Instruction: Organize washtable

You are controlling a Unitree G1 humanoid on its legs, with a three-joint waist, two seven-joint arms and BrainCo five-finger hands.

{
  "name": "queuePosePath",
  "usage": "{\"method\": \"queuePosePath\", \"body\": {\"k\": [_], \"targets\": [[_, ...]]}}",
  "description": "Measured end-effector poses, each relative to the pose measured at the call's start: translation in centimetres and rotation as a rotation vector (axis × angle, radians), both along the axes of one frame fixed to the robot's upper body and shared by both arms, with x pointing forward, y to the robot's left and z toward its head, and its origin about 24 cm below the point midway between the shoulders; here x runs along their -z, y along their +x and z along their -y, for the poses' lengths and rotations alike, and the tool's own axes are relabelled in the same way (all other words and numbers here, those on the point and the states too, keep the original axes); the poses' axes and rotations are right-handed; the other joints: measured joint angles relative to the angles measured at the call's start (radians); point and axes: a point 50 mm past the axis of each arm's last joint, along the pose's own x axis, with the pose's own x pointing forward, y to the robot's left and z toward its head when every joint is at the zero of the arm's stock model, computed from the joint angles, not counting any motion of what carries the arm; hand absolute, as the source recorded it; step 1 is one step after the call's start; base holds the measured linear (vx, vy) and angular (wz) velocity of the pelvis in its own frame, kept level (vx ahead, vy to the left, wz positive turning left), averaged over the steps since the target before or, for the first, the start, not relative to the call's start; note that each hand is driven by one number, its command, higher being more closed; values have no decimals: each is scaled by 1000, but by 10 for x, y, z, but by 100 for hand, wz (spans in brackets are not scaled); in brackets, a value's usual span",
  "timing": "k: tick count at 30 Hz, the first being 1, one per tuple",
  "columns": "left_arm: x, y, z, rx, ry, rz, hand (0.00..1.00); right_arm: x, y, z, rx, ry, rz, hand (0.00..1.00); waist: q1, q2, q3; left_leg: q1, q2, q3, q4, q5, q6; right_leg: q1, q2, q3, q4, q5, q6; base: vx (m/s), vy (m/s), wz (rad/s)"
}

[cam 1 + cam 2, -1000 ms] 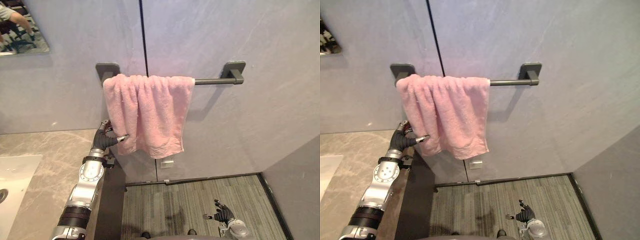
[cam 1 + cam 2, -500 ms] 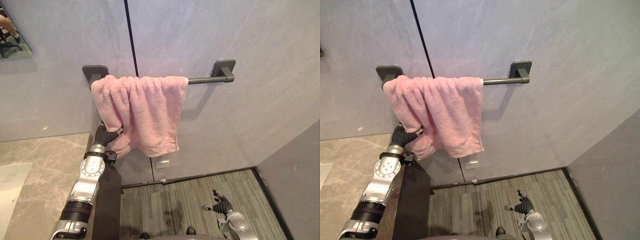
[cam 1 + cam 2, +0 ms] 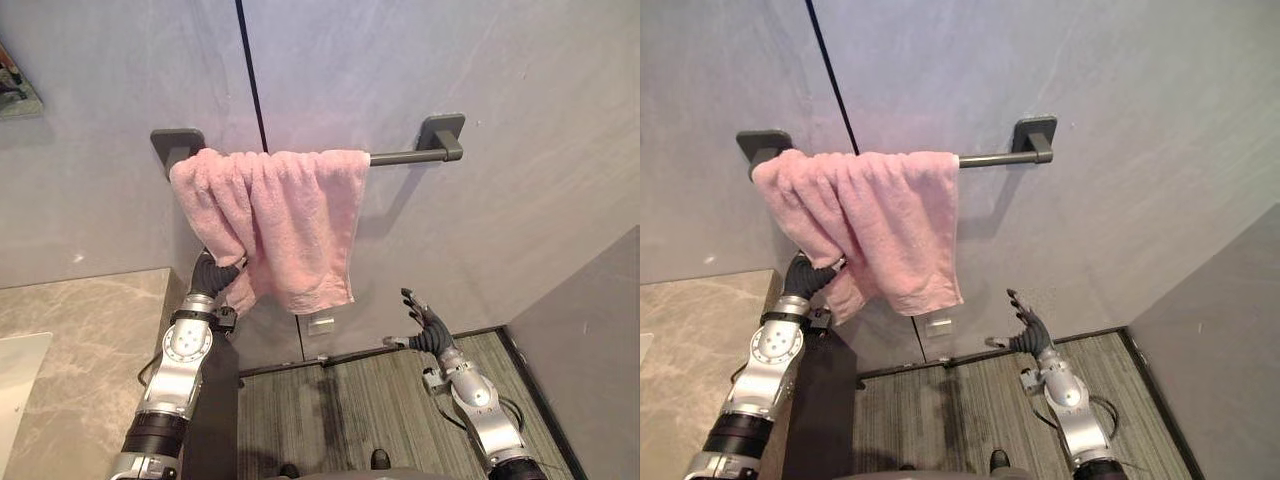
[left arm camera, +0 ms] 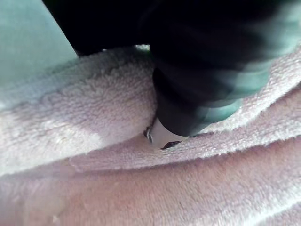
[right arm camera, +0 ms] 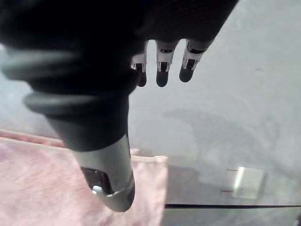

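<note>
A pink towel (image 3: pixel 290 220) hangs bunched over the left half of a dark towel bar (image 3: pixel 400 157) fixed to the grey wall (image 3: pixel 450 60), with its folds crowded against the left bracket and the right stretch of the bar bare. The left hand (image 3: pixel 208 272) reaches up from beside the marble counter (image 3: pixel 90 330) into the towel's lower left corner. Its front is buried in the cloth, and the left wrist view shows pink pile pressed all around it, and it clenches the towel. The right hand (image 3: pixel 425 325) is held up below and to the right of the towel, well apart from it, in front of the wall and above the striped floor (image 3: pixel 350 400). Its fingers (image 5: pixel 161 77) are straight and spread, and its thumb (image 5: pixel 113 188) stands out to one side. It is released, holding nothing and touching nothing. A small pale wall plate (image 3: pixel 321 323) sits on the wall just under the towel's hem, between the two hands. The white edge of a basin (image 3: pixel 15 400) shows at the counter's near left.
</note>
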Motion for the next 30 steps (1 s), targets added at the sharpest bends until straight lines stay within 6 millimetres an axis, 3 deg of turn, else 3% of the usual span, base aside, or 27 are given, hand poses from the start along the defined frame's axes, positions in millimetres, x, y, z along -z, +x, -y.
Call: {"method": "queuePosePath", "body": {"k": [6,9,23,24,30], "targets": [[-2,-7,3,8,-38,24,100,-42,16,-11,-78,32,188,0,4,-4,0,2,1,-1,1,-1,1,-3,1,3,11,-1,1,-51,-29,-1],[-6,-8,13,21,-90,59,100,-63,26,-17,-105,74,269,0,23,-4,0,4,0,-3,1,-1,1,-4,1,3,17,-1,1,-49,-26,0],[-10,-9,25,43,-191,91,100,-105,49,-53,-220,171,400,0,28,-4,-1,-6,0,-44,1,1,2,1,-1,-33,31,-16,5,-18,-28,8],[-10,-9,26,47,-194,89,100,-106,50,-56,-227,176,403,100,29,-4,-1,-7,0,-47,3,1,2,1,-1,-35,31,-16,5,-33,-37,6],[-8,-9,30,62,-211,80,100,-108,58,-60,-219,180,402,100,41,-4,-1,-11,0,-52,6,2,1,2,-1,-37,31,-16,5,-50,-33,3]]}}
